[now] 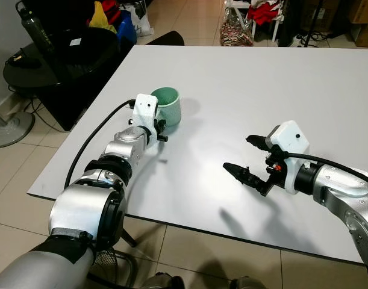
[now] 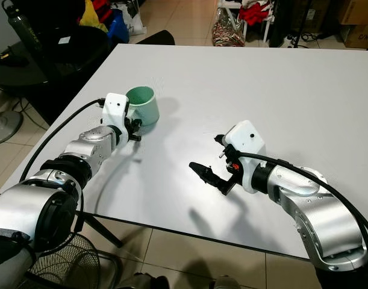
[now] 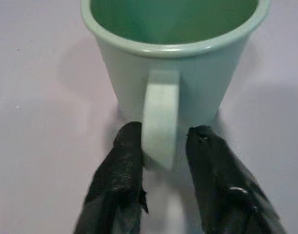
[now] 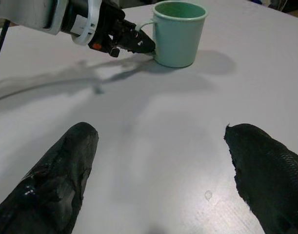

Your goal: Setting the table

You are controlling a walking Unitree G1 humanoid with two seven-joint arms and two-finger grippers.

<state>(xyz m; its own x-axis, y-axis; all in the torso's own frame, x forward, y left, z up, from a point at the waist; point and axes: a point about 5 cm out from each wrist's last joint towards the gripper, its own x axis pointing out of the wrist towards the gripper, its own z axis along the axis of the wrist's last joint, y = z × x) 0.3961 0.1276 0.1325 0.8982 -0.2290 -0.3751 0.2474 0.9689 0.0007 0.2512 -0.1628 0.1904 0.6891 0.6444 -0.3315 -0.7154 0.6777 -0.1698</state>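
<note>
A pale green mug (image 1: 168,105) stands upright on the white table (image 1: 262,78), near its left side. My left gripper (image 3: 166,141) reaches in from the near side, and its two black fingers (image 3: 124,161) are open around the mug's handle, one on either side of it. In the right wrist view the mug (image 4: 179,31) and the left gripper (image 4: 148,46) at its handle sit further back. My right gripper (image 1: 238,152) hovers low over the table's front right part, open and holding nothing, well apart from the mug.
A black round table (image 1: 69,60) with a bottle and clutter stands off the table's left edge, with a fan base (image 1: 9,126) on the floor. Bags and a white rack (image 1: 244,24) lie beyond the far edge. The table's front edge (image 1: 190,232) is just below my arms.
</note>
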